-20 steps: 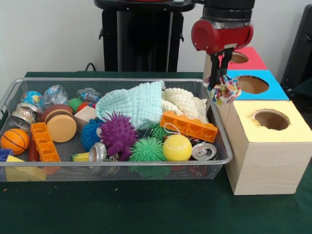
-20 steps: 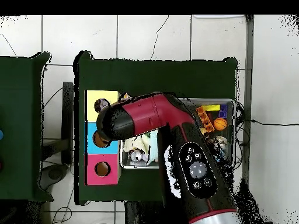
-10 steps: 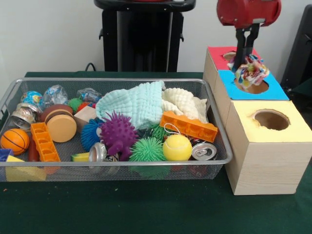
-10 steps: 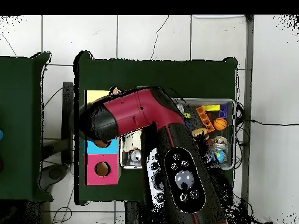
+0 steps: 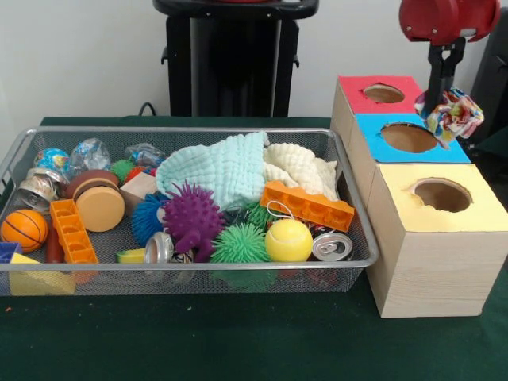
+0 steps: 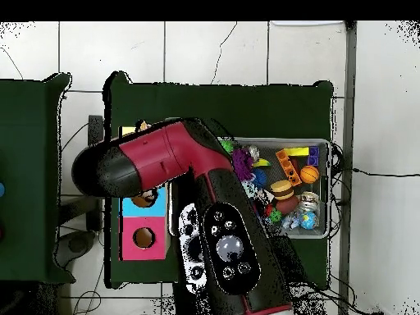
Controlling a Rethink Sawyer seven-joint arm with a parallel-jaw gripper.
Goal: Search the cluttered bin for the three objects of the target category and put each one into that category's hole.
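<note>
Gripper clamped on the multicolour wrapper, hanging just past the blue hole's outer rim, toward the bench edge, not centred over it.

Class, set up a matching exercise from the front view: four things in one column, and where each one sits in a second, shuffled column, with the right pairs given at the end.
Things:
1. multicoloured wrapper
2. orange toy basketball
3. yellow ball
4. yellow-topped box

Places:
A. at the bin's left end
B. held by the end effector beside the blue-topped box
C. nearest the camera in the row of boxes
D. beside a drinks can at the bin's front right

Pairs: 1-B, 2-A, 3-D, 4-C
</note>
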